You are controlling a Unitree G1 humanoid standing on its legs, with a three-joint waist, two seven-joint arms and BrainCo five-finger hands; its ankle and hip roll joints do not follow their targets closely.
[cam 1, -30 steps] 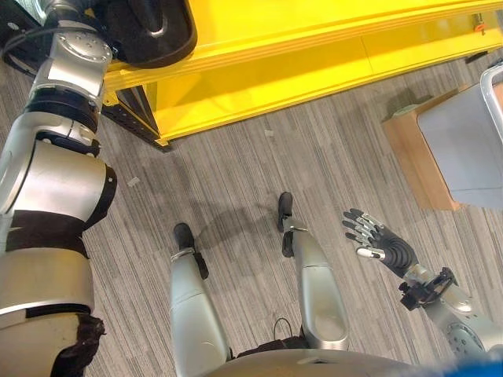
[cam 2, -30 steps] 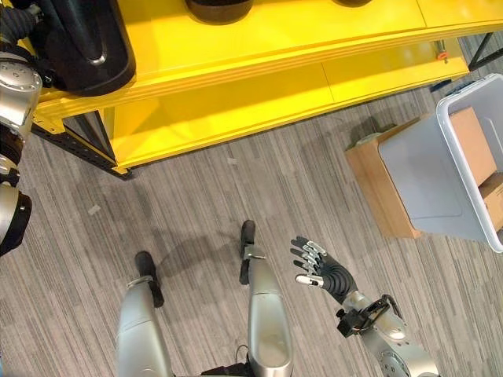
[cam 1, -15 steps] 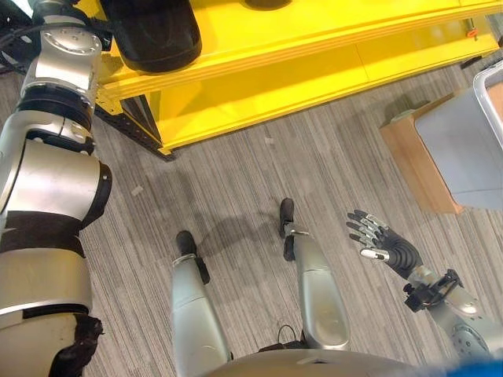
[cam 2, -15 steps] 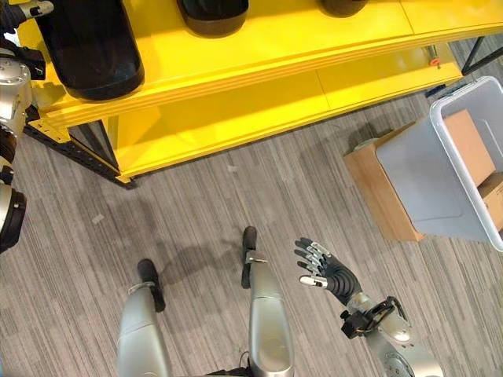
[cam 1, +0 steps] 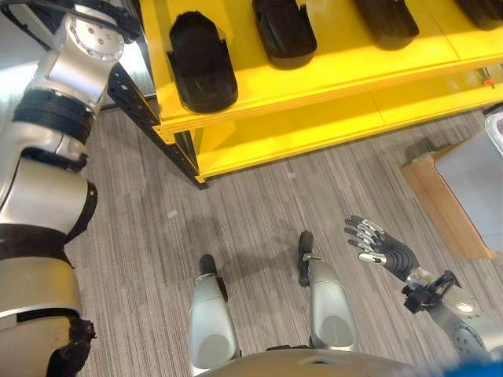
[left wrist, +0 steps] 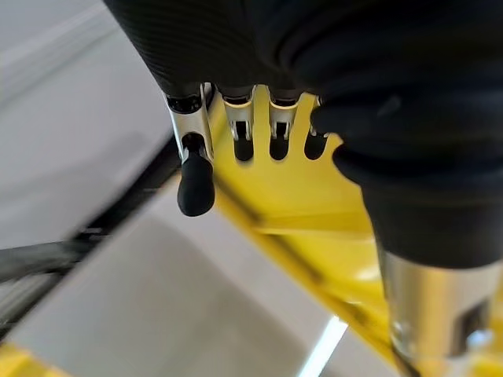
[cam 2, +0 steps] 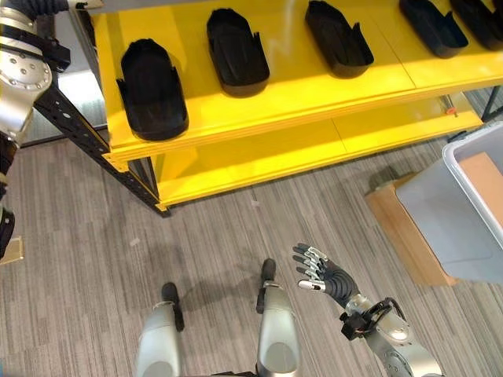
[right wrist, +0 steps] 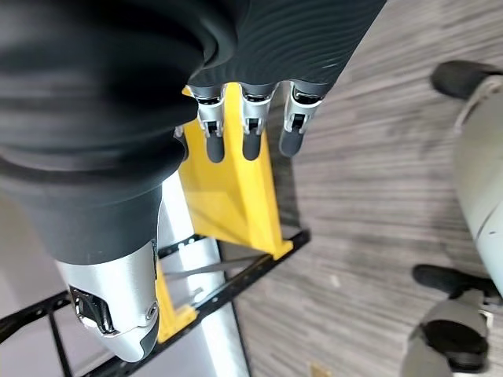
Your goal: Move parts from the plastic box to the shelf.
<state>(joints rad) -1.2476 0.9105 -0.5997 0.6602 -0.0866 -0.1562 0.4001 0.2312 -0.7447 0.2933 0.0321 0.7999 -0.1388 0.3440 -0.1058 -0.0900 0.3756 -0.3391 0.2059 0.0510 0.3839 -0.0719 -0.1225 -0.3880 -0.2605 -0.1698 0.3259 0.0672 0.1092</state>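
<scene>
Several black moulded parts lie in a row on the middle board of the yellow shelf [cam 2: 283, 90]; the leftmost part [cam 2: 153, 88] sits near the shelf's left end, with another part [cam 2: 236, 45] beside it. The grey plastic box [cam 2: 464, 220] stands at the right on a low wooden stand [cam 2: 397, 228]. My right hand [cam 2: 326, 275] hangs low over the floor, right of centre, fingers [right wrist: 247, 129] straight and holding nothing. My left arm reaches up at the far left. In its wrist view the left hand [left wrist: 195, 169] is raised, open and empty by the shelf's yellow edge.
The shelf has a lower yellow board [cam 2: 259, 161] and a black diagonal brace [cam 2: 94, 149] at its left end. Grey striped carpet [cam 2: 236, 236] lies between the shelf and me. A brown cardboard piece [cam 2: 483, 177] shows inside the box.
The camera has tilted up, so the whole picture has slid down and the shelf's middle board with its row of parts has come into fuller view. The right hand has barely moved.
</scene>
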